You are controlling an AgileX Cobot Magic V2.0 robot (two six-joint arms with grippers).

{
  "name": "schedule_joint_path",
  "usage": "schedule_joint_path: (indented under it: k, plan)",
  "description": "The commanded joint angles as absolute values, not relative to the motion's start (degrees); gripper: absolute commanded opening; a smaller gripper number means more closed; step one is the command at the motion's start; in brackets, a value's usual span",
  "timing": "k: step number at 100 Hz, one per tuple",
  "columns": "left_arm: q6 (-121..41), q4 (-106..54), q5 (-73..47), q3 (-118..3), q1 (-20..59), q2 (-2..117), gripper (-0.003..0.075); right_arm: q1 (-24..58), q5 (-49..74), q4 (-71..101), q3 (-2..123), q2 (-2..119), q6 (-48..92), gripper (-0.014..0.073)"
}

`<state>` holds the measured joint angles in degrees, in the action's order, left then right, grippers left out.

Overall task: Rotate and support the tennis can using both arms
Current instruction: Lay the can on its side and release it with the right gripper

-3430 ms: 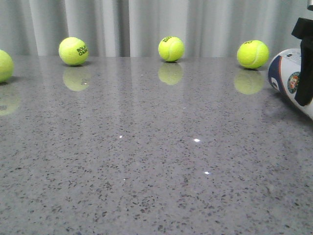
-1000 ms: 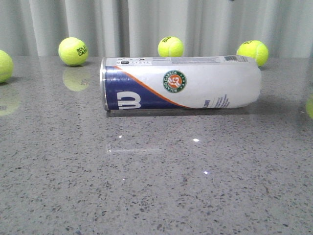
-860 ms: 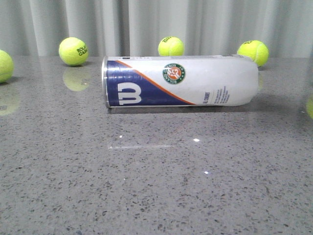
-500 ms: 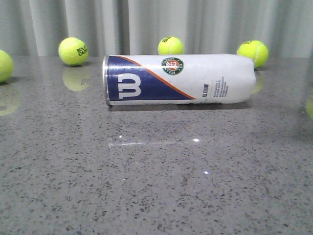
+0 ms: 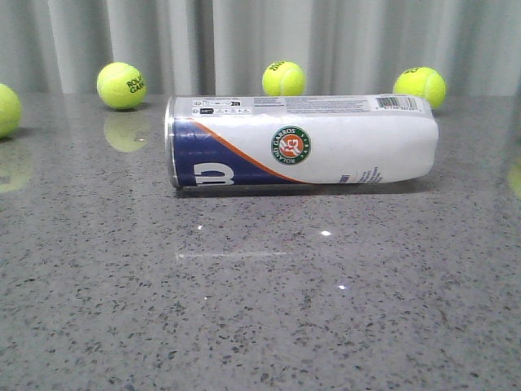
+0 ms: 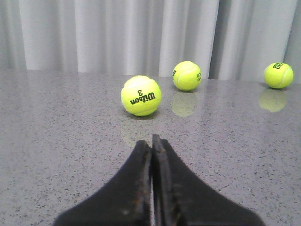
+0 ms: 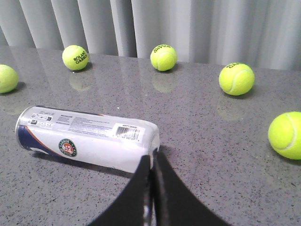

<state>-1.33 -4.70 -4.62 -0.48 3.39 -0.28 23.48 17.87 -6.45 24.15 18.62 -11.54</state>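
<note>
Staged indoor test bench of the laboratory or studio kind, not a home or a shop. A polished grey speckled stone tabletop fills the foreground and mirrors what rests on it. A pleated pale grey curtain closes off the whole background, hiding any room behind. The only props are sports goods: yellow tennis balls spaced along the far edge of the surface and a tennis can lying on its side. No furniture, tools or household items appear.
</note>
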Motion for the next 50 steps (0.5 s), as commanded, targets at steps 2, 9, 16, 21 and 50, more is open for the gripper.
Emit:
schedule_joint_path:
  k: [2,9,16,21,50]
  plan:
    - [-0.52,-6.12,-1.54,-4.09,3.16,-2.27,-0.0021,23.13,14.71,-7.38,23.5,14.23,-11.54,-0.0057]
    - [-0.52,-7.43,-7.39,-8.09,3.16,-0.95,-0.0021,23.13,16.71,-7.38,22.88,11.97,-11.54,-0.0057]
    - [-0.52,-9.94,-16.03,-12.91,3.16,1.44,-0.0021,23.13,19.37,-7.38,22.88,10.83,-11.54,-0.0057]
    - [-0.52,-10.42,-23.57,-16.89,3.16,3.82,-0.0021,23.13,21.14,-7.38,22.88,10.63,-11.54,-0.0057]
    - [-0.91,-11.1,-44.91,-30.21,3.16,23.8,-0.0009,23.13,25.42,-7.38,22.88,10.63,-11.54,-0.0057]
